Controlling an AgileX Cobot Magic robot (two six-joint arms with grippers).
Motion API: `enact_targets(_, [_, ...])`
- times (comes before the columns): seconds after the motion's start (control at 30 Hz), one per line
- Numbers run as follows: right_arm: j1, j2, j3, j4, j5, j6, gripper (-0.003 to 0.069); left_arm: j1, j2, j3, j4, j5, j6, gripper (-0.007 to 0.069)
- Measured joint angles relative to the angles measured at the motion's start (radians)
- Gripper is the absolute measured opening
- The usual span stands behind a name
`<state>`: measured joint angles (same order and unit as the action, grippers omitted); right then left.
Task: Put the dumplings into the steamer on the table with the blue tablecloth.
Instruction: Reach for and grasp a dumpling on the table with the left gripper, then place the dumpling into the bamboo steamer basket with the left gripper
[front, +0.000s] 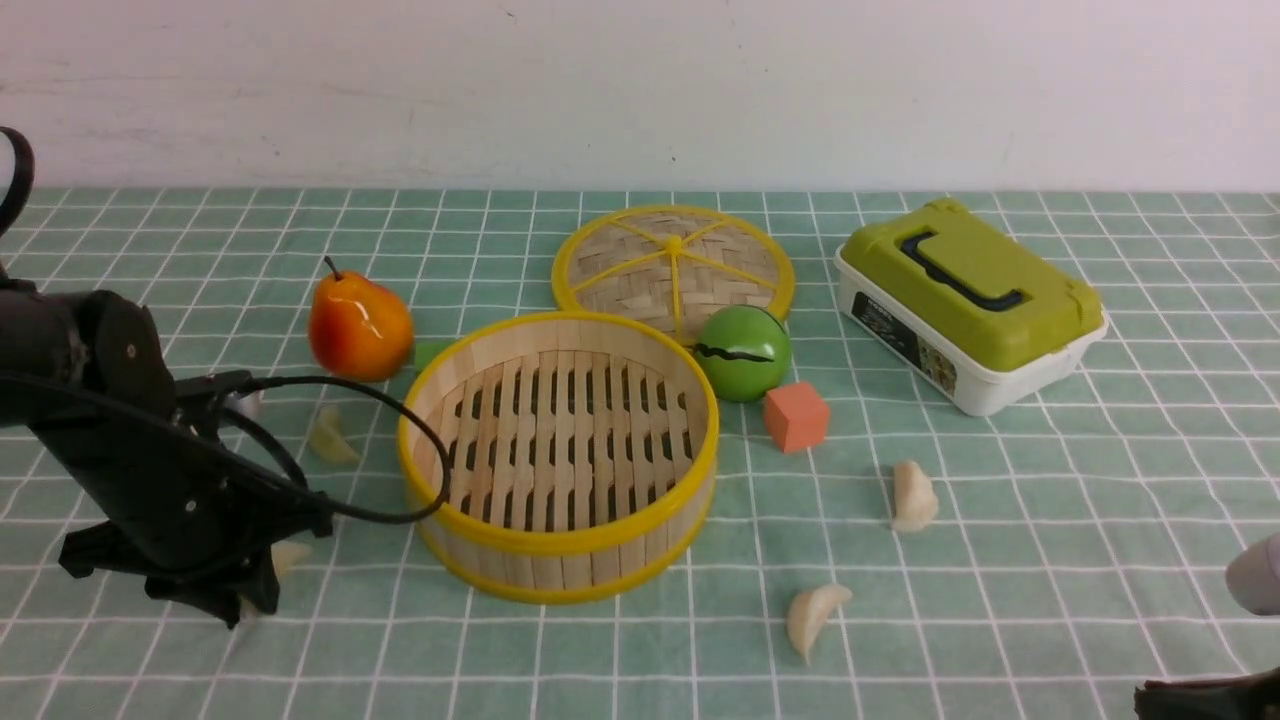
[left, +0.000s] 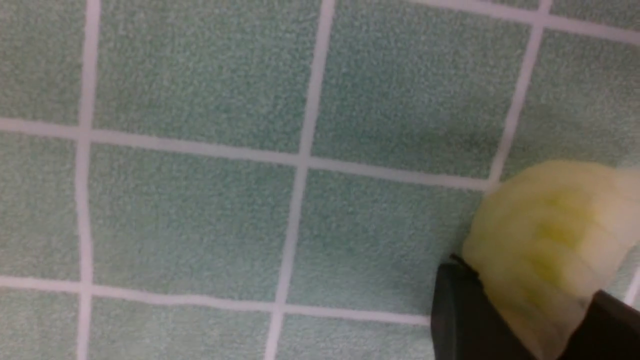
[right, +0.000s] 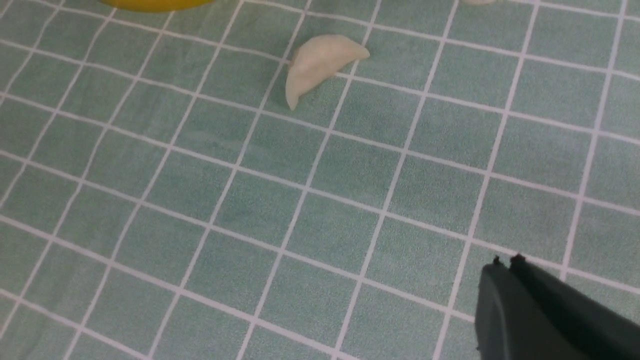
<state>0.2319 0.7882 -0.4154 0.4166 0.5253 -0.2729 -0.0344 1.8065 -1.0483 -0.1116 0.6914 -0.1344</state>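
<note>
At the bottom right corner of the front view, right fingers (right: 505, 280) pressed together on nothing, above the blue tablecloth (front: 1000, 600). At lower left, left fingers (front: 248, 598) pointed down at the tabletop (front: 120, 680), closed against both sides of the held dumpling (left: 550, 235), pale yellow and blurred in the wrist view; lifted or resting, impossible to tell. Lower centre-right, nearest dumpling (front: 815, 618) flat on the cloth, below and right of the steamer (front: 560, 565). Farther up and right, right dumpling (front: 913, 495), well apart from the steamer. Steamer itself at centre, upright, slatted floor showing. Left of it, far-left dumpling (front: 330, 437) on the cloth. Just above that, pear (front: 360, 325) near the steamer's far left rim. Off the far right rim, green ball (front: 743, 352) and orange cube (front: 796, 415), close together. Farthest back, woven lid (front: 672, 262) lying flat at upper centre, green-lidded box (front: 965, 300) at upper right.
</note>
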Motion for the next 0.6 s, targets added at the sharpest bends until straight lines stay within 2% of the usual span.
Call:
enact_targets(0.27, [0.000, 0.000, 0.000, 0.002, -0.002, 0.000, 0.0002, 0.000, -0.029, -0.002, -0.053, 0.037, 0.000, 0.0157])
enact_targets(0.4, [0.000, 0.000, 0.000, 0.002, -0.006, 0.000, 0.0004, -0.003, -0.060, -0.047, -0.133, 0.101, 0.005, 0.0157])
enact_targets(0.6, [0.000, 0.000, 0.002, 0.002, -0.033, 0.000, 0.0006, -0.102, -0.119, -0.209, -0.200, 0.103, 0.040, 0.0157])
